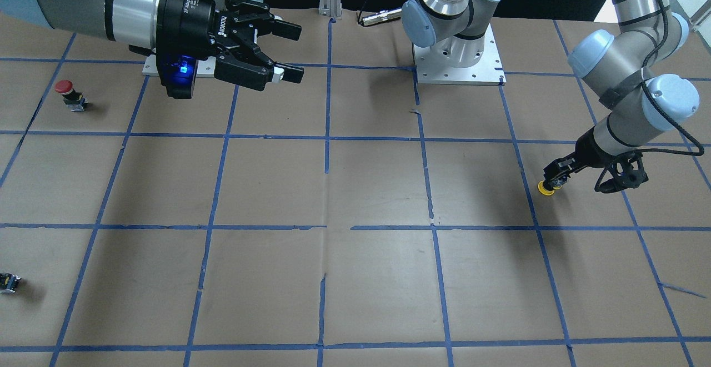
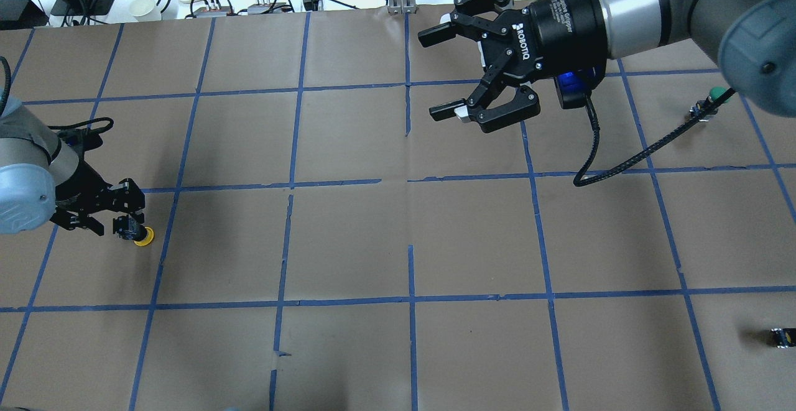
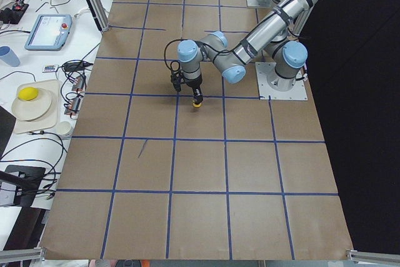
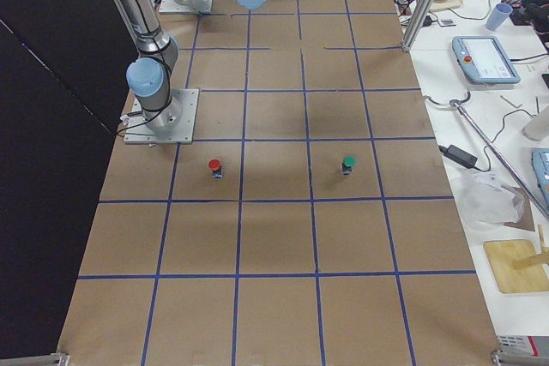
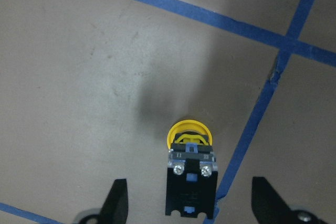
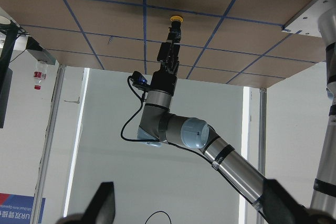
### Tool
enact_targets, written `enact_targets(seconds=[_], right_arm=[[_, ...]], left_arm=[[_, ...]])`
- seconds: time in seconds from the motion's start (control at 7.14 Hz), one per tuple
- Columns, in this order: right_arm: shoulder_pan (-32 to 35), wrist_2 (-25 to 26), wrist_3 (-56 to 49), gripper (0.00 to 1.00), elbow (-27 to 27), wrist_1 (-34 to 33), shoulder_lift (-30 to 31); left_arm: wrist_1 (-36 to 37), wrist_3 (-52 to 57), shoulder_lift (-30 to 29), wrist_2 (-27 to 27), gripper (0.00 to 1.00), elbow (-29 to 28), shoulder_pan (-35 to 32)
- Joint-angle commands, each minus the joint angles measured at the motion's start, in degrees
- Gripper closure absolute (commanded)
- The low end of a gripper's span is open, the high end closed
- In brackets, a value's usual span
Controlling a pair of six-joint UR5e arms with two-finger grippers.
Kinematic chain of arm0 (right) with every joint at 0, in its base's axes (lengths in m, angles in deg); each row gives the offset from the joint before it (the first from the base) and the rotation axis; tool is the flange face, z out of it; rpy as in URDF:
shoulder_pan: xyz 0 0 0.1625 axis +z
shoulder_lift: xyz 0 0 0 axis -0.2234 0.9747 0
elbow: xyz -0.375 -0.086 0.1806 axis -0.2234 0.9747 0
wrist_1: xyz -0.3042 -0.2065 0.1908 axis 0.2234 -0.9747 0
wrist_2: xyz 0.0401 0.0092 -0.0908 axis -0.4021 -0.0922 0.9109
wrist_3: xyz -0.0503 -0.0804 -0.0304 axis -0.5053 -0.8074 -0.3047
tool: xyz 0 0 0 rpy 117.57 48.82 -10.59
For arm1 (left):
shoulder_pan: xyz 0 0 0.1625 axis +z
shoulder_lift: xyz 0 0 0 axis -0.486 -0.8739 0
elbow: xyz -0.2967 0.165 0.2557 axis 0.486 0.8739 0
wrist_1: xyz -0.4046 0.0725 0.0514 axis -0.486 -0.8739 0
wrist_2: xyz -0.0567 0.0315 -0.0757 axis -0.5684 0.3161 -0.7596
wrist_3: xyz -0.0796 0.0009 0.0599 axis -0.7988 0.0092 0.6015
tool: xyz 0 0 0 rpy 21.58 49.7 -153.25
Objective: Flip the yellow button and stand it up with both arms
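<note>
The yellow button (image 5: 190,174) sits on the brown paper with its yellow cap against the table and its black body toward the camera, beside a blue tape line. My left gripper (image 5: 191,205) is open; its two fingers stand clear on either side of the button's body without touching it. The button also shows in the overhead view (image 2: 143,237) at the far left, with the left gripper (image 2: 124,223) right over it, and in the front view (image 1: 546,189). My right gripper (image 2: 434,75) is open and empty, held high above the table's far middle, well away from the button.
A red-capped button (image 1: 65,90) and a green-capped button (image 2: 715,95) stand on the robot's right side of the table. The red-capped button's black body shows at the right edge of the overhead view. The left arm's base plate (image 1: 458,59) is at the back.
</note>
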Motion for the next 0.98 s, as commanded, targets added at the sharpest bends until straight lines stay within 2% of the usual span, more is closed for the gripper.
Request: enact_targets(seconds=[0.0,0.14,0.28,0.56,0.7,0.84], right_arm=[[0.19,-0.5,1.74,0.0,-1.9,-0.73,-0.03],[0.19,-1.46,1.65,0.0,-2.87,-0.99,0.06],[0.1,-5.56,2.26,0.0,-2.79,-0.82,0.49],[0.1,-5.94,2.26,0.0,-3.31,-0.73,1.03],[0.1,-6.04,2.35,0.0,-3.31,-0.73,0.85],[0.1,-5.95,2.35,0.0,-3.31,-0.64,0.85]], left_arm=[[-0.09,0.43,0.01,-0.09,0.52,0.01,0.0],[-0.09,0.86,0.01,-0.18,0.58,0.01,0.0],[0.0,1.3,0.01,-0.09,0.65,0.53,0.0],[-0.7,3.05,0.45,-0.09,0.86,0.19,0.0],[-1.05,2.72,1.06,-1.31,0.86,0.09,-0.96],[-3.67,2.02,1.85,-4.72,0.86,-0.43,-1.75]])
